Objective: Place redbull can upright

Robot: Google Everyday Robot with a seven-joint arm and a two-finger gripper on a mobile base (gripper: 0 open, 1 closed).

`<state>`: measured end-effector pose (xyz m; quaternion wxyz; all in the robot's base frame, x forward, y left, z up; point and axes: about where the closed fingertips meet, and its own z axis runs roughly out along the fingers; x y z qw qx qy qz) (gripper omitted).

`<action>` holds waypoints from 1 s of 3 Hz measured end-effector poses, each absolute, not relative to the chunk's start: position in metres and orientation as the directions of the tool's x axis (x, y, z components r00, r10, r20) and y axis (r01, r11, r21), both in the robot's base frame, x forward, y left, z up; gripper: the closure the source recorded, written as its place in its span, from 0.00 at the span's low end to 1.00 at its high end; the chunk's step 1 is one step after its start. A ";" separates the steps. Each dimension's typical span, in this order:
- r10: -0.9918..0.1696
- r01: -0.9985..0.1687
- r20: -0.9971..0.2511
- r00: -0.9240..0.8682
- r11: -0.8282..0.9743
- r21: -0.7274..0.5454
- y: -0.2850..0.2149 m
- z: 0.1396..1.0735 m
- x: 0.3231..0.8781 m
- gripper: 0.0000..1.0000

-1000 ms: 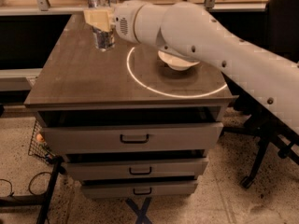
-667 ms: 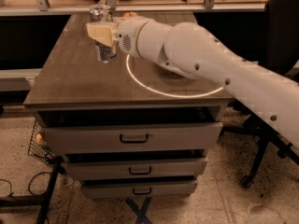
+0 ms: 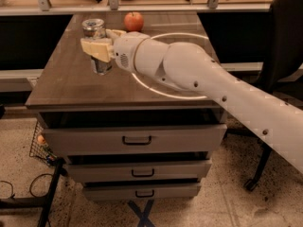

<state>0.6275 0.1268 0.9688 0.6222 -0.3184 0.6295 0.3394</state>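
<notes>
redbull can point(image 3: 101, 65) upright, long axis vertical, in tool point(image 3: 102, 44) above cabinet top point(image 3: 66, 82)

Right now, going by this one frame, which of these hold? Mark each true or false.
1. The redbull can is upright between the fingers of the gripper. True.
2. The apple lies on the floor. False: it sits on the table, toward the far edge beyond the gripper.
3. Three drawers with handles sit under the table top. True.
4. The can lies on its side inside the white ring. False: it is upright, outside the ring.
</notes>
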 end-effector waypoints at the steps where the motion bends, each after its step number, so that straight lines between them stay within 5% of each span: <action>1: -0.005 -0.844 -1.000 -0.005 0.536 0.002 0.145 0.957 0.631 1.00; 3: -0.082 -0.837 -0.997 -0.006 0.546 -0.040 0.161 0.918 0.657 1.00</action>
